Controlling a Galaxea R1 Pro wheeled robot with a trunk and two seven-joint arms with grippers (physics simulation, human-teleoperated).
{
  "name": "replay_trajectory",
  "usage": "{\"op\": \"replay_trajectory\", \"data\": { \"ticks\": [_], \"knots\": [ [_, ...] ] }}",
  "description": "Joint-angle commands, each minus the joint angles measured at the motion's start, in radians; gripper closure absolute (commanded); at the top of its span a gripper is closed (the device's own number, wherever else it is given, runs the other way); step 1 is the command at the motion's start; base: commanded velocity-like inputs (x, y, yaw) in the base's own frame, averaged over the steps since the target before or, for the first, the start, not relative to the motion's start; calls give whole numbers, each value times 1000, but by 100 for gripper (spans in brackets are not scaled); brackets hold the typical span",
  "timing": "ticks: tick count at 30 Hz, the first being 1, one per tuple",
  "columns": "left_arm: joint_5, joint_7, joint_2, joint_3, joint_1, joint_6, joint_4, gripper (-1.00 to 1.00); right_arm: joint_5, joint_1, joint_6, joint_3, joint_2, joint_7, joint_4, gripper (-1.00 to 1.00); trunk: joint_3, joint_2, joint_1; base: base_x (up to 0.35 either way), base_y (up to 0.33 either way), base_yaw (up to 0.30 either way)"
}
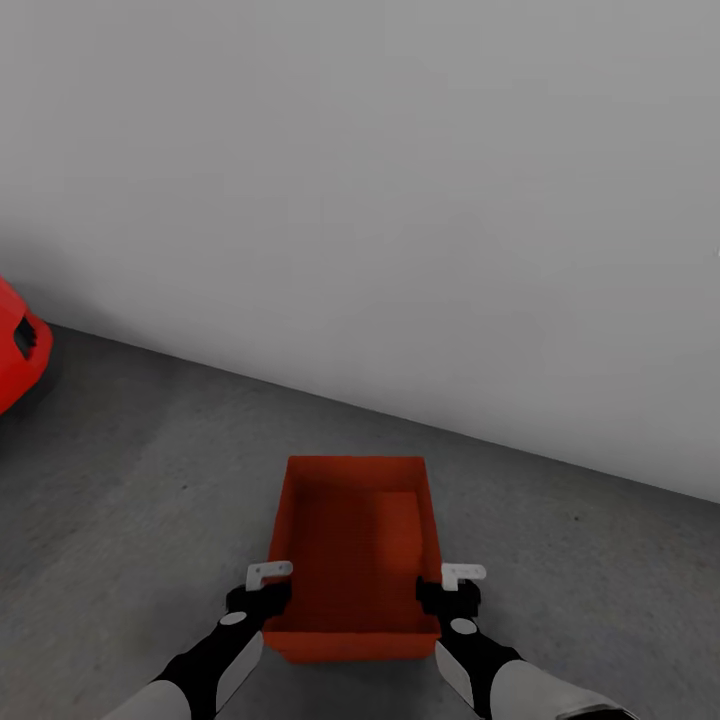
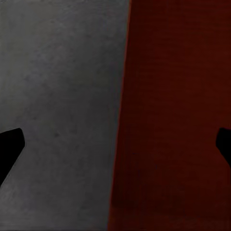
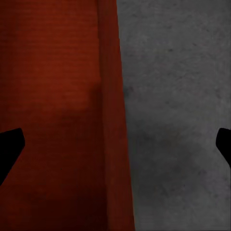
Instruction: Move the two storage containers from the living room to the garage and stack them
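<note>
You are in the garage: dark grey concrete floor (image 1: 130, 480) fills the lower half of the head view, a plain white-grey wall (image 1: 400, 200) the upper half, and the nose of the red car (image 1: 18, 345) pokes in at the left edge. Your left gripper (image 1: 262, 592) and right gripper (image 1: 452, 590) sit at the lower centre of the frame, one against each long wall of the storage container (image 1: 355, 545), toward its near end. In each wrist view the two dark fingertips stand far apart at the picture's sides with a container wall running between them, so both sets of jaws read as spread wide and straddling a wall rather than clenched on it. Whether any pad touches the plastic cannot be told. The container lies dead ahead between the arms, its long axis running away from you toward the wall, and neither arm is nearer than the other. It appears to sit low on the concrete, but you cannot tell for sure that its bottom is down. In the left wrist view the floor (image 2: 57, 96) lies just beside the container wall (image 2: 173, 115); the right wrist view mirrors it, with wall (image 3: 53, 96) and floor (image 3: 178, 120). There is bare concrete on both sides and ahead up to the wall, and the car stands well apart at the left. The next move likely calls for closing both grippers on the walls.
</note>
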Motion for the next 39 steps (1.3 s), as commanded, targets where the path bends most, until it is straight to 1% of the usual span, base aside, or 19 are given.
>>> {"op": "replay_trajectory", "data": {
  "ticks": [1,15,39],
  "knots": [
    [8,7,1,-8,-1,-4,-1,-100,-4,-1,-2,8,0,-5,1,-100,-1,0,0,0,0,0],
    [11,8,0,-5,-1,-3,-3,-100,-6,-1,-1,7,-6,-6,1,-100,-1,0,0,0,0,0],
    [10,8,2,-4,-1,-10,-1,-100,-5,-1,-3,8,-10,-5,1,-100,74,168,-92,0,0,0]
  ]
}}
